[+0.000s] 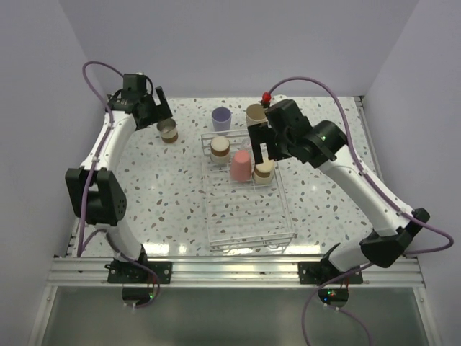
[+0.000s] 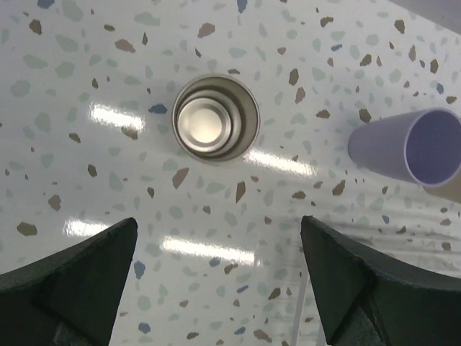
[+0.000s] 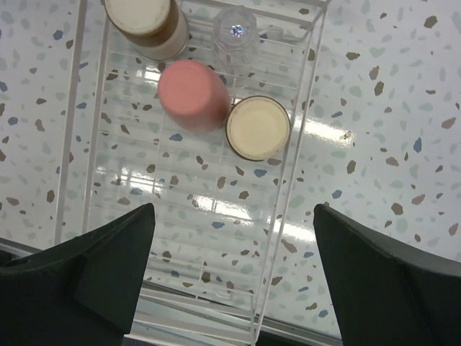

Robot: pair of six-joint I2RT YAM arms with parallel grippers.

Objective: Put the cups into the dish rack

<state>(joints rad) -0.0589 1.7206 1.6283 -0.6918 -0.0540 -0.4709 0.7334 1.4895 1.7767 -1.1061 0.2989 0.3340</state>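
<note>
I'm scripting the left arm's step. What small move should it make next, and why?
Probably advance the open left gripper onto the silver metal tumbler. The tumbler stands mouth-up on the speckled table, outside the clear wire dish rack, centred just ahead between the empty jaws.

Your left tool is hanging spread wide over bare counter. Only the silver metal cup is standing at 12 o'clock, with the lavender cup sitting off at 2. Under your right tool, the coral cup, two cream-based cups and the clear cup are crowding the dish rack at 12 o'clock, and its 6 o'clock half is lying open.
</note>
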